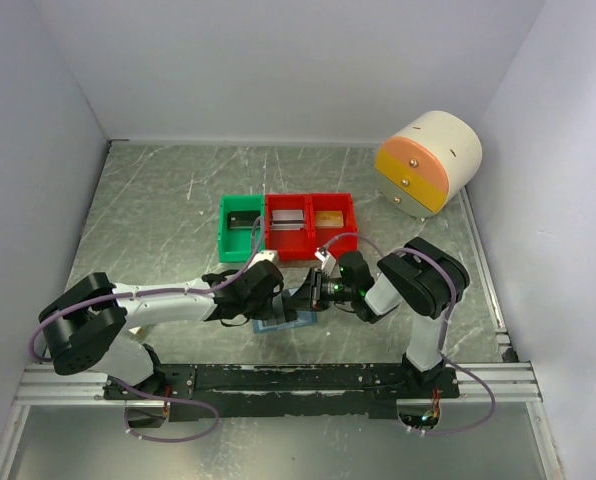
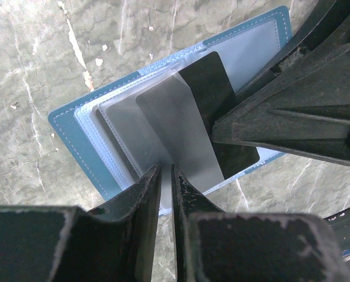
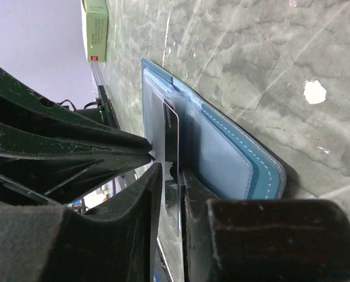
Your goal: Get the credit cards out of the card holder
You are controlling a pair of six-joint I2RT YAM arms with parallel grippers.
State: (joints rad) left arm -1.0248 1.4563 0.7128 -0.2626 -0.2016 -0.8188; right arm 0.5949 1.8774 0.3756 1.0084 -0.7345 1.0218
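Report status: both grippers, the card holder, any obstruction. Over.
Left gripper shut on card holder sleeve, pinning it open. Right gripper closing on dark card, not yet clear of holder. Nothing blocking the pull.

Inspected: the left arm and right arm have white link shells and black joint housings. A purple cable loops along each arm. Both bases bolt to a black rail. The left end effector and right end effector carry black moulded fingers with triangular ribbing and edges scuffed pale. The tips taper to narrow, blunt ends.
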